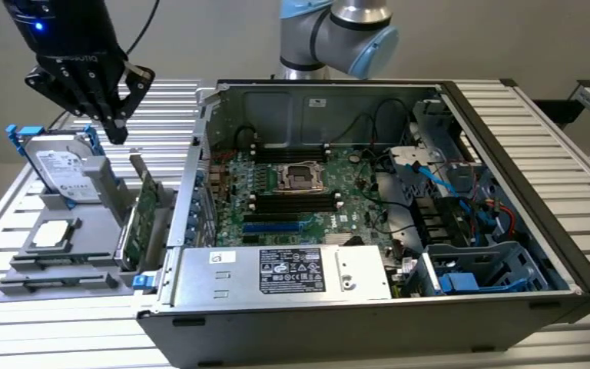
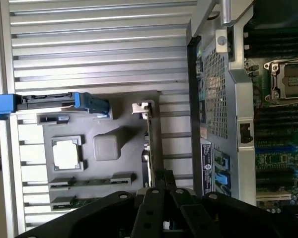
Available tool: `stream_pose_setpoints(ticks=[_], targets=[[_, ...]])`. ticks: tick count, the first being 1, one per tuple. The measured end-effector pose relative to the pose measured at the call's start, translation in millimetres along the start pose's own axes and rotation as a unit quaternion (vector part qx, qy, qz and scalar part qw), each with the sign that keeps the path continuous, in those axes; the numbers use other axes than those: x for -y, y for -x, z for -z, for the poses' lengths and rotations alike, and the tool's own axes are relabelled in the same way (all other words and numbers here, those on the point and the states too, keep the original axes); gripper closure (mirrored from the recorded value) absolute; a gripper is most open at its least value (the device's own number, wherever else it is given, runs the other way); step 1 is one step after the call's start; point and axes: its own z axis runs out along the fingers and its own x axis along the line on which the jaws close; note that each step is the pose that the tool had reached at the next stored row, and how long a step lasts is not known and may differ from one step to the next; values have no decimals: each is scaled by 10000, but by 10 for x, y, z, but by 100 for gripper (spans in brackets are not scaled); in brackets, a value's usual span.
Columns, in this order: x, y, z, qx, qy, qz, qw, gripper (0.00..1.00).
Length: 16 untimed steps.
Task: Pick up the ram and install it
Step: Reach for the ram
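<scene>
Found the gripper point(image 1: 114, 129) hanging at the exterior view's left, above the hard drive point(image 1: 62, 165) and near the open computer case point(image 1: 203, 154), fingers clenched together on nothing. Made out pale lettering on its black body, possibly "ROBOTIQ", too blurred to swear to. Spotted the ram point(image 2: 69, 202) lying flat in a narrow slot of the gray parts holder point(image 2: 104, 171), at the end away from the hard drive, well apart from the gripper. Noted a processor point(image 2: 67, 152) in its square recess and the green expansion card point(image 1: 144, 219) standing on edge beside the case. Saw white labels on the hard drive and the power supply point(image 1: 285, 269), print too small to read.
</scene>
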Motion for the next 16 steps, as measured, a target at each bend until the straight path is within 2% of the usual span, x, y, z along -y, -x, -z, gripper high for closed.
stream_pose_setpoints(ticks=[11, 16], targets=[[201, -319, -73, -26, -1, -2, 10000, 89], [298, -429, -104, -52, -3, -2, 10000, 89]])
